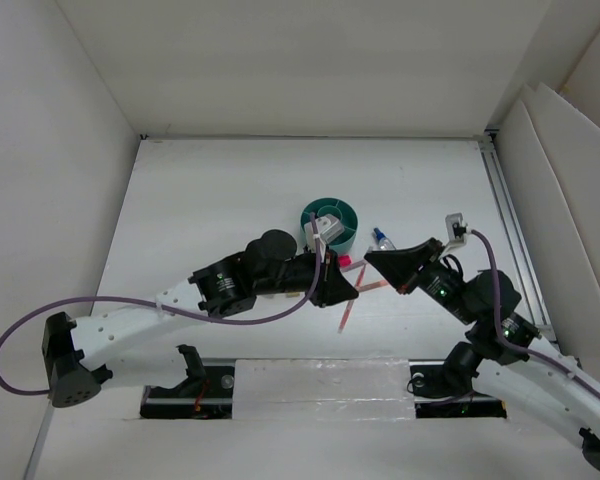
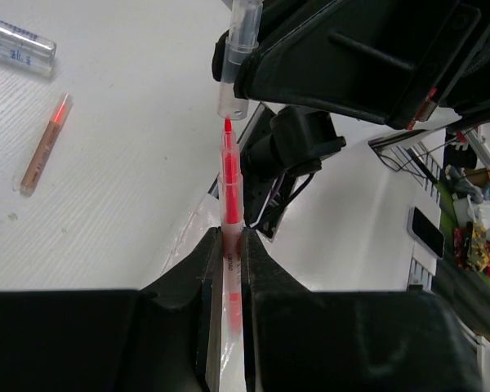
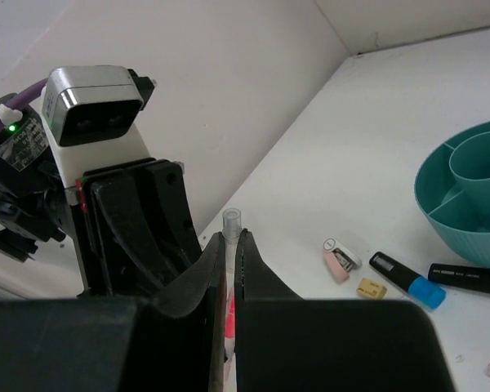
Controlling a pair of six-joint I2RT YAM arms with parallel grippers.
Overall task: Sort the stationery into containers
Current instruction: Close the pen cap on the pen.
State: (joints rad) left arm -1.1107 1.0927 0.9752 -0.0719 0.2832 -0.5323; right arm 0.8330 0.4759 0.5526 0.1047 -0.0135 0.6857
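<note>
Ok, I see the left gripper (image 2: 229, 238) clamped on a thin pink-orange pen (image 2: 229, 184), its red tip bare and right at the mouth of a clear cap (image 2: 233, 90) pinched tight in the right gripper (image 3: 233, 238). Both meet beside the teal organizer (image 1: 352, 215). Eraser (image 3: 337, 265), tan block (image 3: 371, 287) and blue-ended marker (image 3: 408, 280) lie loose on the table (image 1: 230, 200) near it.

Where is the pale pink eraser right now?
In the right wrist view, the pale pink eraser lies just left of the teal organizer, beside the tan block and the blue-ended marker.
</note>
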